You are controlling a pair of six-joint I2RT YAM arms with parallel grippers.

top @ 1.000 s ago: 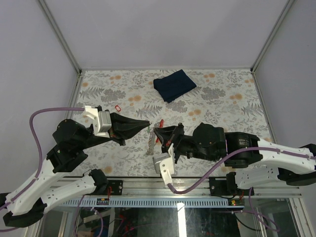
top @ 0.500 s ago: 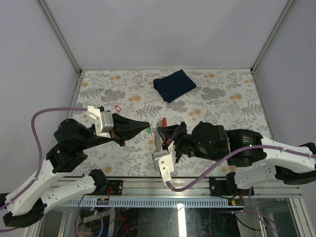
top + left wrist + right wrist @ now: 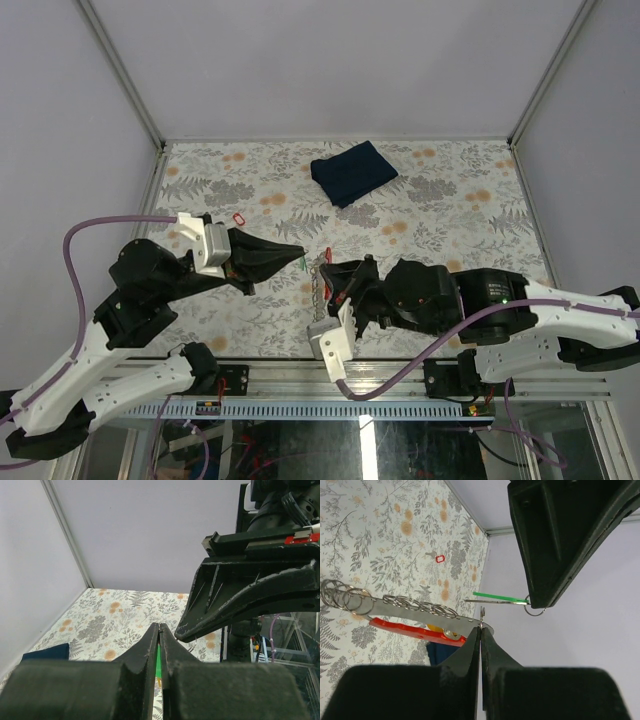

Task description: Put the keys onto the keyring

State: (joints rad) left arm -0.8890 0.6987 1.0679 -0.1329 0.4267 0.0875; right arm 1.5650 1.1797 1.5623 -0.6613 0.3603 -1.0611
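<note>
My left gripper (image 3: 300, 252) is shut on the green-headed key (image 3: 303, 263). In the right wrist view that key (image 3: 500, 598) sticks out sideways from the left gripper (image 3: 538, 603), with a small wire ring hanging under the tip. My right gripper (image 3: 327, 269) is shut on the keyring (image 3: 320, 290), pinching a small ring at the end of its flat silvery strip (image 3: 420, 614). The red tag (image 3: 412, 631) and a row of loose rings hang off the strip. A yellow-orange bit (image 3: 436, 628) shows behind the strip. The two gripper tips are close together above the table, a short gap apart.
A folded dark blue cloth (image 3: 352, 172) lies at the back centre of the flowered table (image 3: 450, 200). A small red loop (image 3: 237, 218) lies on the table behind the left gripper. Grey walls close in the back and both sides.
The right gripper has turned and shifted slightly toward the near edge. The keyring has swung, and its red tag still shows from above. The left gripper has barely moved.
</note>
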